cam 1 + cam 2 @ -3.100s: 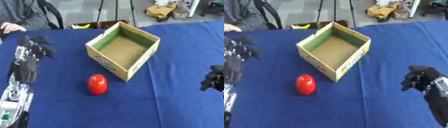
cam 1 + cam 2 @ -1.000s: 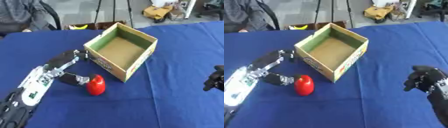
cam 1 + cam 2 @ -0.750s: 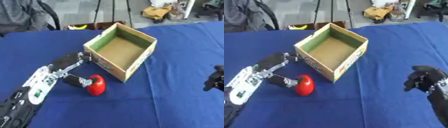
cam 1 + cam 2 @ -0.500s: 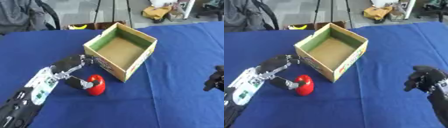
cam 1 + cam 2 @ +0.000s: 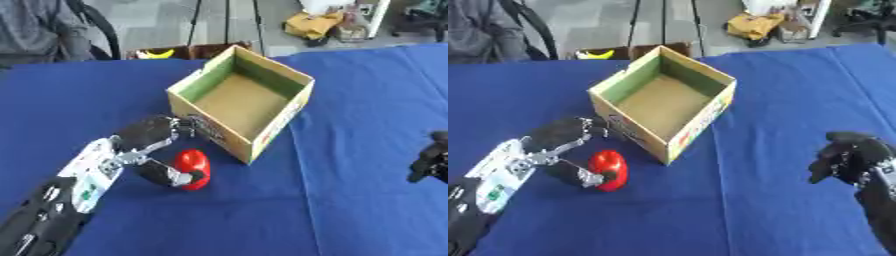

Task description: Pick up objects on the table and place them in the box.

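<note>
A red round object (image 5: pixel 194 167) lies on the blue table just left of the open cardboard box (image 5: pixel 242 107). My left hand (image 5: pixel 150 137) reaches in from the lower left. Its thumb lies along the near side of the red object and its fingers arch over the far side, beside the box's front-left wall. The box is empty inside. My right hand (image 5: pixel 846 157) hangs at the right edge with its fingers curled, holding nothing.
A blue cloth (image 5: pixel 350 100) covers the table. A seated person (image 5: pixel 35 30) in grey shows at the far left edge. Tripod legs and clutter stand on the floor beyond the table.
My left hand has moved in and stands open round the red object, thumb now under its near side. The right hand has stayed put.
</note>
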You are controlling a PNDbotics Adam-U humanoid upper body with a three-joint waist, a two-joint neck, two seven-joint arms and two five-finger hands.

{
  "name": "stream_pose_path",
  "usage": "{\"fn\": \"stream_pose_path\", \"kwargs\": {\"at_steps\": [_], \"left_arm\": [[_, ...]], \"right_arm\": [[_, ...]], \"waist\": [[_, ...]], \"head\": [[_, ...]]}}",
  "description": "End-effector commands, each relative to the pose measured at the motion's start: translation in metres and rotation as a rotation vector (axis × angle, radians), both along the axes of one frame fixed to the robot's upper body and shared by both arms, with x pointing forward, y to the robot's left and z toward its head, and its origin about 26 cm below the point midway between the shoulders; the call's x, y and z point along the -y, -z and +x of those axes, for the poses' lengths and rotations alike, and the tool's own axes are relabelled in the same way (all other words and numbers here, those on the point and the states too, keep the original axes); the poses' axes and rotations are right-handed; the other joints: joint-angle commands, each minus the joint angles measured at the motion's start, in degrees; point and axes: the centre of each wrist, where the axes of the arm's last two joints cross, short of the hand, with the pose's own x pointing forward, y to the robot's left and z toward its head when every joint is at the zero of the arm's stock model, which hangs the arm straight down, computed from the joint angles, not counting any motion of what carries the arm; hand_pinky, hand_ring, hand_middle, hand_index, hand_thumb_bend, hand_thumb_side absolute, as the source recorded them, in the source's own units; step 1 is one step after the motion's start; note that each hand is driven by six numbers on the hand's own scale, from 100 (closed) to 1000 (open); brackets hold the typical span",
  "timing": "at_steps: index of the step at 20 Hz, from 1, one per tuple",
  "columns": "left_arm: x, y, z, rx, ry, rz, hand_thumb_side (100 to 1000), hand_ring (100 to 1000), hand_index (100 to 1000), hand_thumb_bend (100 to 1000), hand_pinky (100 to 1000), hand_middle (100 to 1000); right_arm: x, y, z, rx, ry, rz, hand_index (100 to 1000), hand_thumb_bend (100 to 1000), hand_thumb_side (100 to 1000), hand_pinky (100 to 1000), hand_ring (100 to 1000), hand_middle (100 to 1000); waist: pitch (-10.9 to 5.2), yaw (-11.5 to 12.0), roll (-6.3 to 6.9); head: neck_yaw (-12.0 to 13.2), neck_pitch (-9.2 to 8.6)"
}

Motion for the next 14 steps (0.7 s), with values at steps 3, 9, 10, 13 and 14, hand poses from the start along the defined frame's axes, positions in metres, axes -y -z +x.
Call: {"fn": "stream_pose_path", "kwargs": {"at_steps": [3,9,10,13,14], "left_arm": [[0.000,-0.004,0.001,0.005,0.026,0.058,775,631,830,447,646,705],[-0.001,0.003,-0.001,-0.029,0.031,0.116,749,615,831,474,590,707],[-0.001,0.004,-0.001,-0.034,0.030,0.124,745,614,831,474,586,707],[-0.003,0.008,-0.002,-0.055,0.028,0.149,647,586,829,442,484,704],[-0.003,0.009,-0.002,-0.061,0.027,0.154,593,577,828,404,455,703]], "right_arm": [[0.000,-0.008,-0.001,0.026,-0.013,-0.008,749,100,740,498,557,554],[0.000,-0.008,-0.001,0.025,-0.013,-0.008,749,100,742,498,557,554],[0.000,-0.008,-0.001,0.024,-0.013,-0.008,749,100,742,498,557,554],[0.000,-0.008,-0.001,0.024,-0.013,-0.008,749,100,745,498,557,554],[0.000,-0.008,-0.001,0.024,-0.013,-0.009,749,100,745,498,557,554]], "waist": [[-0.72,-0.07,-0.07],[-0.72,-0.09,-0.04],[-0.72,-0.08,-0.04],[-0.70,-0.05,-0.03],[-0.71,-0.04,-0.02]], "head": [[0.18,0.02],[0.17,-0.01],[0.19,0.00],[0.20,0.02],[0.20,0.04]]}}
